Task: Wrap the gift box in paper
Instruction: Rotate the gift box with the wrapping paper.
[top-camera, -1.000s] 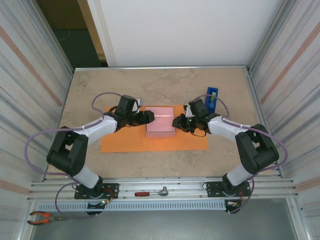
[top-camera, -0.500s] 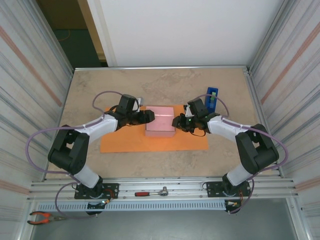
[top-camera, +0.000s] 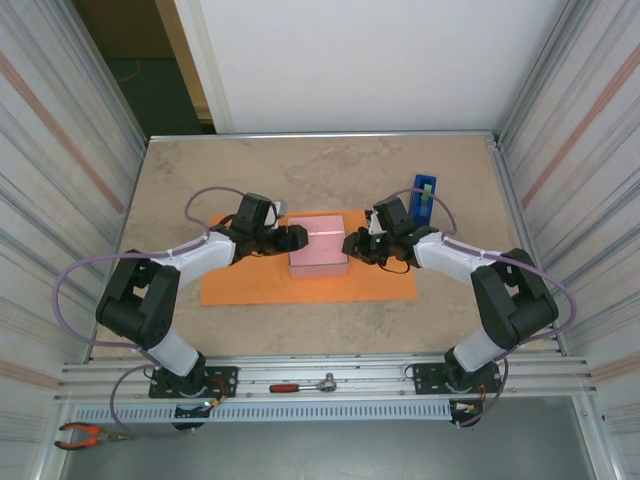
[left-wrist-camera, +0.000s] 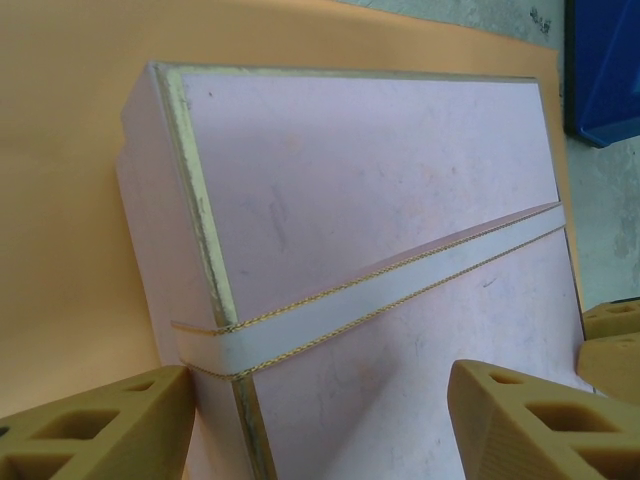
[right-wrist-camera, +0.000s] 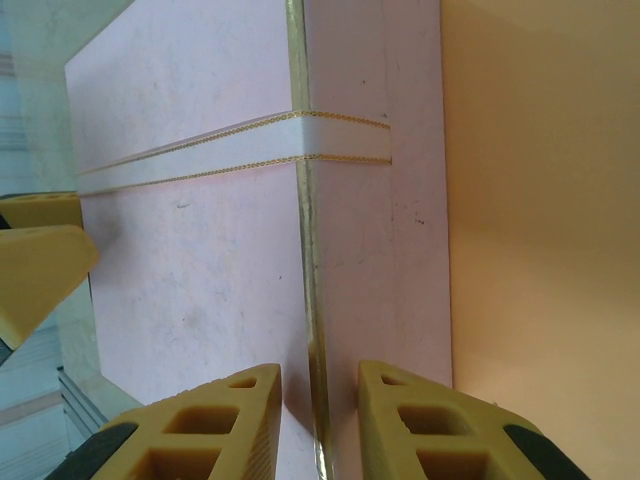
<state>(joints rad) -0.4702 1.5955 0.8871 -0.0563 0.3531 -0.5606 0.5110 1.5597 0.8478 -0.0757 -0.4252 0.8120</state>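
- The gift box (top-camera: 319, 258) lies flat on the paper (top-camera: 250, 285).
- My left arm reaches in low at the box's left side. Its end effector (top-camera: 297, 236) is spread apart, fingers (left-wrist-camera: 95, 425) straddling that edge.
- The right end effector (top-camera: 350, 245) meets the box's right edge with fingers (right-wrist-camera: 225, 410) nearly together; I cannot tell if they pinch it.

A mottled tan table (top-camera: 250, 165) sits between ribbed metal side walls (top-camera: 60, 150). A white panel (top-camera: 380, 60) closes the far end, beside a dark opening (top-camera: 130, 70).
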